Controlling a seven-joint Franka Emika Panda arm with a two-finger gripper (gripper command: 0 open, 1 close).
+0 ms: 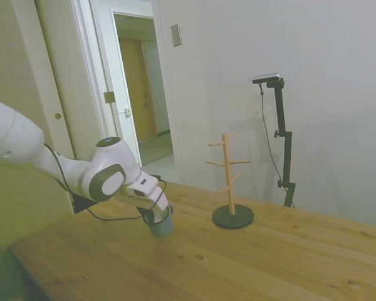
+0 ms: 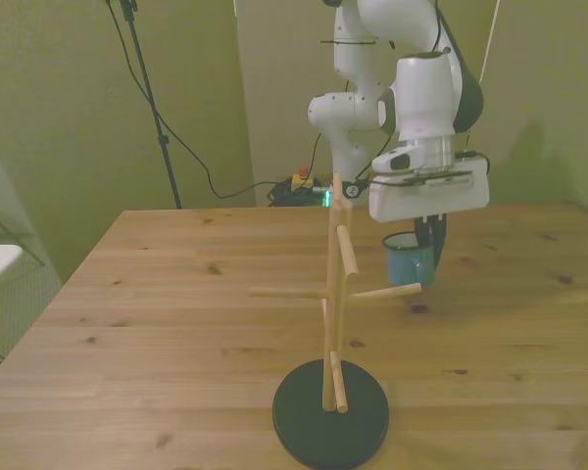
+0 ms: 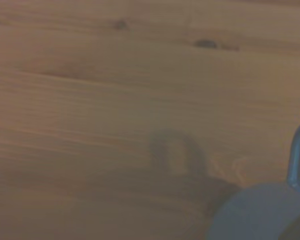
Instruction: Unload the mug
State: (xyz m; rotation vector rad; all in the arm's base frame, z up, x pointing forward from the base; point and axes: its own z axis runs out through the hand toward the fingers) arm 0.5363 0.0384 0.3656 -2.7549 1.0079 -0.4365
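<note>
The mug is off the wooden mug tree and sits low at the table, under the gripper. In the side view it lies at about nine o'clock from the tree's dark round base, clearly apart from it. In the front view the mug shows at roughly one o'clock from the base, farther back on the table and just behind the tip of one peg. Every peg of the tree is bare.

The gripper reaches down at the mug's rim, and a dark finger seems to run down its side, which suggests a pinch on the wall; the fingers are mostly hidden, but they are pressed on it.

In the wrist view, blurred, a rounded teal part of the mug sits close above the wood with a shadow beside it.

By this look the lifting-off is done. What seems left is setting the mug down on the table, letting go, and drawing the arm clear.
</note>
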